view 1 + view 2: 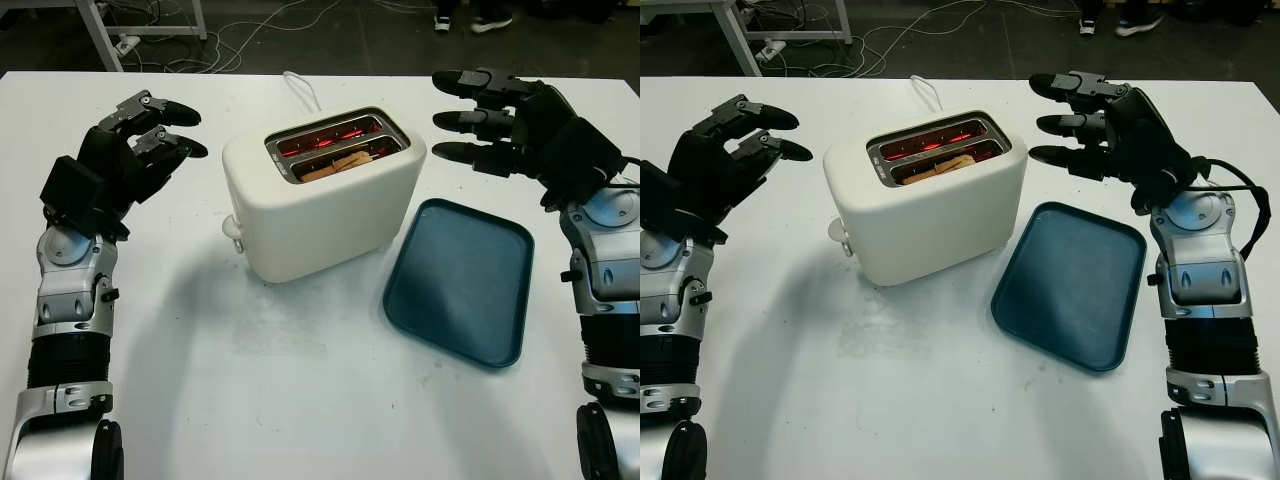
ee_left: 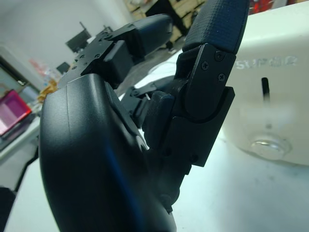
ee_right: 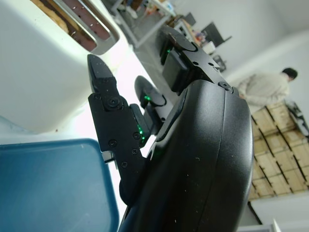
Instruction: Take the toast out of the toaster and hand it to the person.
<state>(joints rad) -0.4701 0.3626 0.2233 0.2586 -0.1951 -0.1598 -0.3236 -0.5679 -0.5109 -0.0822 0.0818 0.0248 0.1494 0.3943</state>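
Both arms enter the head views from the near edge. Left hand (image 1: 140, 140) is open, holding nothing, beside the toaster (image 1: 320, 200); the open right hand (image 1: 500, 120) hangs just past the toaster's other side, above the tray (image 1: 460, 285). Toast (image 1: 340, 162) sits in the near slot.

Left wrist view: black fingers (image 2: 207, 96) near the toaster's lever side.

Right wrist view: fingers (image 3: 116, 135) to the right of toaster and tray; a person (image 3: 265, 87) stands far behind the hand.

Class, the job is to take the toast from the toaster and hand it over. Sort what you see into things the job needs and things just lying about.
Needed for the job:
toast in the near slot
toaster
left robot hand, open, left of the toaster
right robot hand, open, right of the toaster

Lying about:
blue tray
white table
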